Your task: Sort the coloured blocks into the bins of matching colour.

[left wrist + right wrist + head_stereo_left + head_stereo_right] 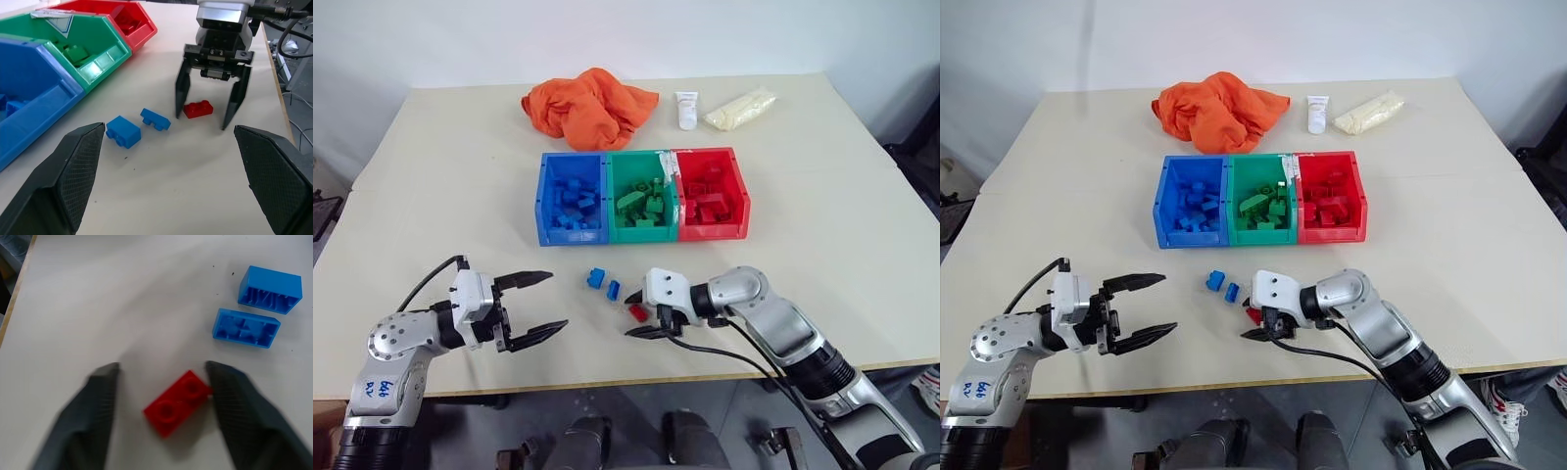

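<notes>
Straddling the red block (177, 403), our right gripper (208, 108) has its fingers spread a little wider than the brick, one fingertip (212, 374) just touching its end, nothing pinched yet. Two blue blocks (123, 131) (155, 119) lie just beyond it, toward the bins (642, 234). Our left gripper (532, 305) hangs wide apart, empty. The brick sits skewed between the fingers, so we judge closing could twist it or squirt it out sideways.

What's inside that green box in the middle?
The green bin holds a pile of green blocks. A white label sits on its right rim. Whatever lies beneath the pile is covered.
</notes>
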